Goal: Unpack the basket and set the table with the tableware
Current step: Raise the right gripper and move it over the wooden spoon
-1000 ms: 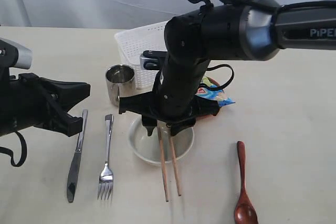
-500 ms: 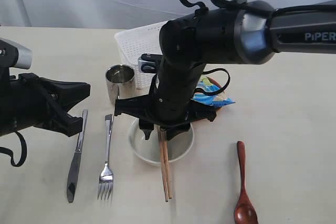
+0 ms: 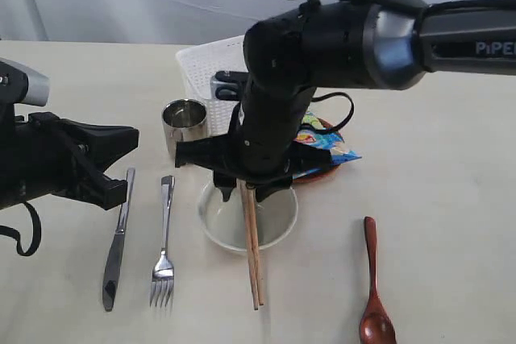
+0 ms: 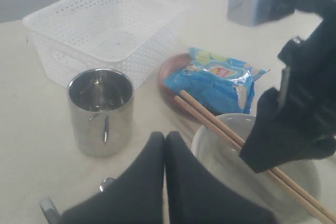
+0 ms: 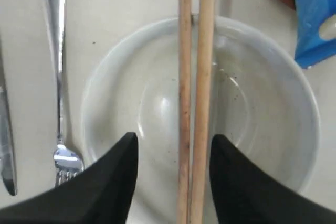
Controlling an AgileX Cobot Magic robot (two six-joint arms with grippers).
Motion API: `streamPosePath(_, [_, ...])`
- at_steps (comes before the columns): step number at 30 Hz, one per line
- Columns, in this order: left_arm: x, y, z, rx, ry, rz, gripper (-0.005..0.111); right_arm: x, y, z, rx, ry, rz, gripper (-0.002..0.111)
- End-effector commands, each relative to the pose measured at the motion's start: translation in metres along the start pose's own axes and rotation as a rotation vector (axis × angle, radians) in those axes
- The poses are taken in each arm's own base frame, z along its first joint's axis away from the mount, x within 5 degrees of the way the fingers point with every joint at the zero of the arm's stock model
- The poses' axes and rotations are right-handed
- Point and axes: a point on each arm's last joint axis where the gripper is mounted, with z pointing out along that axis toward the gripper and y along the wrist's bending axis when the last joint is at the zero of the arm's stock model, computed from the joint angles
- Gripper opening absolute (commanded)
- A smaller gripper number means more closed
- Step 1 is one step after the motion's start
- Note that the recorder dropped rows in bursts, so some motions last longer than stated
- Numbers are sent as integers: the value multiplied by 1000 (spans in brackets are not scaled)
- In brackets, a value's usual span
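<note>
Two wooden chopsticks (image 3: 254, 263) lie side by side across the cream bowl (image 3: 278, 219), their tips on the table (image 3: 451, 199). My right gripper (image 3: 246, 191) hangs open just above the bowl. In the right wrist view its fingers straddle the chopsticks (image 5: 194, 77) with a gap on each side. My left gripper (image 4: 165, 139) is shut on nothing, near the steel cup (image 4: 101, 109). Knife (image 3: 117, 243), fork (image 3: 164, 239) and dark spoon (image 3: 373, 279) lie flat on the table. The white basket (image 3: 201, 70) stands behind.
A blue chips bag (image 3: 326, 144) lies on the reddish-brown plate (image 4: 170, 77), right behind the bowl. The left arm's black body (image 3: 56, 163) sits at the left edge, close to the knife. The right arm reaches in from the upper right over the basket.
The two chopsticks, splayed apart a second ago, now lie together. My right gripper has lifted slightly above the bowl. The left arm has not moved.
</note>
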Motion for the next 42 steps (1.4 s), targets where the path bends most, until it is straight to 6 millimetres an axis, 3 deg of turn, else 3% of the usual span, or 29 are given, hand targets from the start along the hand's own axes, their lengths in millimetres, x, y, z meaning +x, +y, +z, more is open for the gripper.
streamPosePath(1, [0, 0, -1, -5, -6, -1, 0, -7, -5, -61, 7, -127, -84, 42])
streamPosePath(3, [0, 0, -1, -5, -6, -1, 0, -8, -21, -83, 55, -152, -48, 42])
streamPosePath(7, [0, 0, -1, -5, -6, -1, 0, 1, -63, -96, 178, -104, 96, 42])
streamPosePath(10, [0, 0, -1, -5, -6, -1, 0, 20, -85, -81, 223, -57, 159, 42])
streamPosePath(15, [0, 0, -1, -5, -6, -1, 0, 55, -117, -32, 258, 6, 271, 42])
streamPosePath(19, [0, 0, -1, -5, -6, -1, 0, 69, -123, -3, 154, -79, 277, 42])
streamPosePath(23, [0, 0, -1, -5, -6, -1, 0, 80, -134, 11, 124, -110, 274, 42])
streamPosePath(27, [0, 0, -1, -5, -6, -1, 0, 84, -155, 13, 176, -69, 336, 42])
streamPosePath(30, [0, 0, -1, -5, -6, -1, 0, 82, -160, 13, 174, -76, 323, 42])
streamPosePath(42, [0, 0, -1, -5, -6, -1, 0, 67, -152, 9, 142, -106, 319, 40])
